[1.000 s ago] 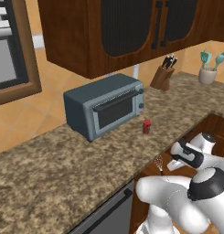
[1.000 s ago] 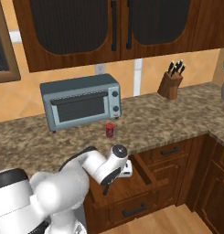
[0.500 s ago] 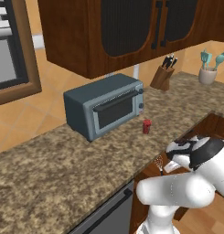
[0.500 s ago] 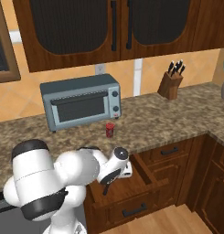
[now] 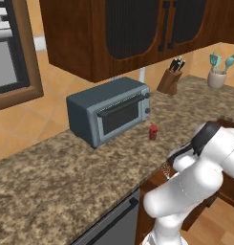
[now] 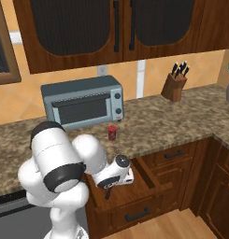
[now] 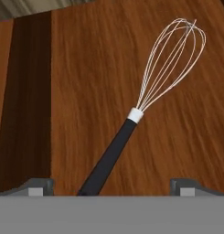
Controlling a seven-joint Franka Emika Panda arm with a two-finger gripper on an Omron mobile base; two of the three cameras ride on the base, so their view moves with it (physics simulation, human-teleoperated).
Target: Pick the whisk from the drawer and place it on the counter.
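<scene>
Over the last second the arm shifts: its elbow rises higher in both base views, and the claw stays about where it was, low over the open drawer. The base itself does not move. This places the claw in its pre-grasp stance; the lift to the bench is not yet begun.

The claw is fully spread and grips nothing. In the hand view its fingertips flank the whisk, which lies flat on the drawer floor. The black handle end sits between the tips, nearer the left one. The long axis runs away from the claw, slanting rightward, with the wire head at the far end.
</scene>
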